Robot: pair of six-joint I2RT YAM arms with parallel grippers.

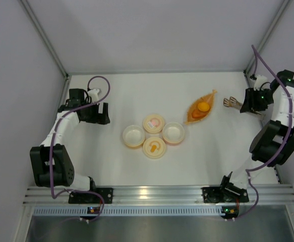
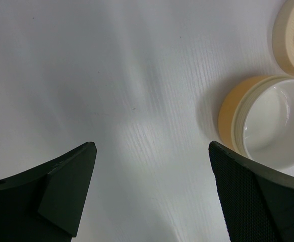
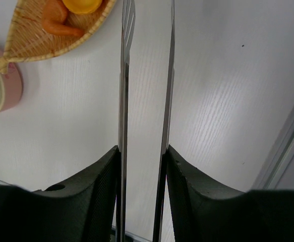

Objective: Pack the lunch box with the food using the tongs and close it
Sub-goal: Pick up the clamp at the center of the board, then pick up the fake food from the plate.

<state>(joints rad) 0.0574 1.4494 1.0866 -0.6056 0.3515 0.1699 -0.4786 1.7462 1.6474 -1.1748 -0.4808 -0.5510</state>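
the right gripper clamps the silver tongs, tips pointing at the orange leaf-shaped dish from its 3 o'clock. the orange-yellow ball and orange wedge lie in it, at 2 o'clock of the uncovered yellow-orange tub, pink tub and 2 cream lids. the left gripper gapes wide over the table at their 9 o'clock.

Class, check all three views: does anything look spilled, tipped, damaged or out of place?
Nothing stands out. Both tubs stand upright and open, their lids flat beside them, the food sits in the leaf dish, and the right gripper holds the tongs.
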